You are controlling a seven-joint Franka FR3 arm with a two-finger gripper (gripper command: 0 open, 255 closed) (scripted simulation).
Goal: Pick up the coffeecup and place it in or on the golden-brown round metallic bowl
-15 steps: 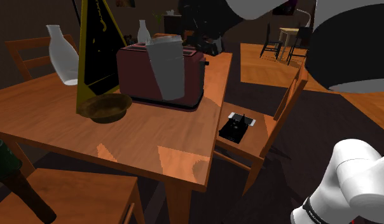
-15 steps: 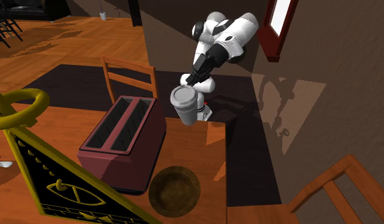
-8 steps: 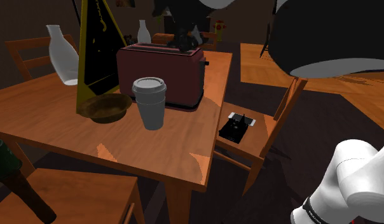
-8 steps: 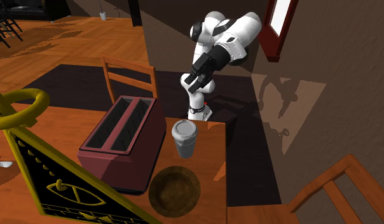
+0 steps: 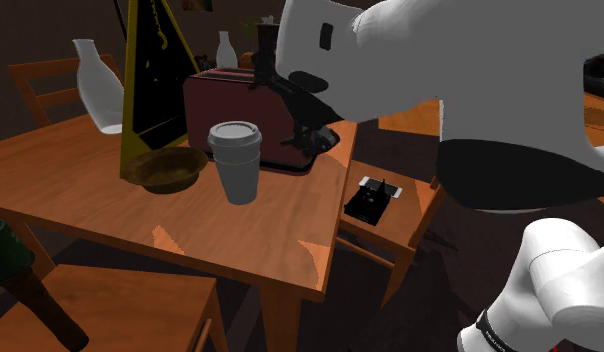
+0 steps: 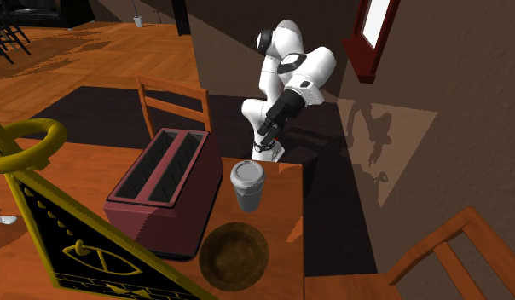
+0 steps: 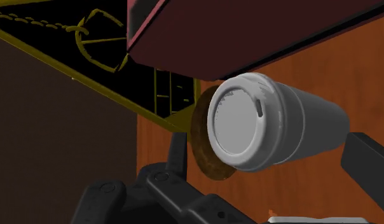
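Grey-walled and white-lidded, the coffee cup (image 5: 236,165) is seen standing upright on the wooden table (image 5: 80,195), just to the shoulder view's right of the golden-brown bowl (image 5: 167,170) and close in front of the dark red toaster (image 5: 218,100). No contact between cup and bowl can be made out. The gripper (image 6: 266,136) is poised apart from the cup, on the stand's side, with its fingers (image 7: 367,167) spread wide and nothing pinched between them. The grasp is judged to be the step in hand. It would be done well if the fingers were set either side of the cup wall below the lid, clear of the toaster, and closed squarely so that the cup is not tipped. A low lift should then suffice, the bowl being just beside. Farther off, a black-and-gold pyramid ornament (image 5: 150,70) and a white vase (image 5: 98,85) are set.
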